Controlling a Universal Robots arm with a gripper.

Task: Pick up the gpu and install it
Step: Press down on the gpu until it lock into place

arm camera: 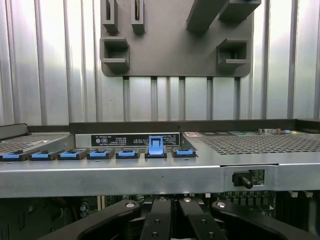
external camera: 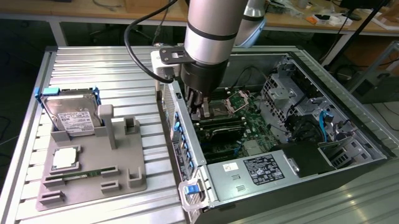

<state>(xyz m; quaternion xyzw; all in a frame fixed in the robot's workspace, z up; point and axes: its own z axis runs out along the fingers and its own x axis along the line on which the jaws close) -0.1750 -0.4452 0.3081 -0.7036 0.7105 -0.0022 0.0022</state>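
We find the gripper lowered inside the open computer case, its fingers closed together just above the motherboard. The gpu lies directly beneath, apparently in its slot. The gray holder carries no card; seating appears nearly complete.

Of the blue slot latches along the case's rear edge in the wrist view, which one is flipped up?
The sixth blue latch, directly below the black label strip. It stands raised above the row, while the other latches lie flat against the case edge.
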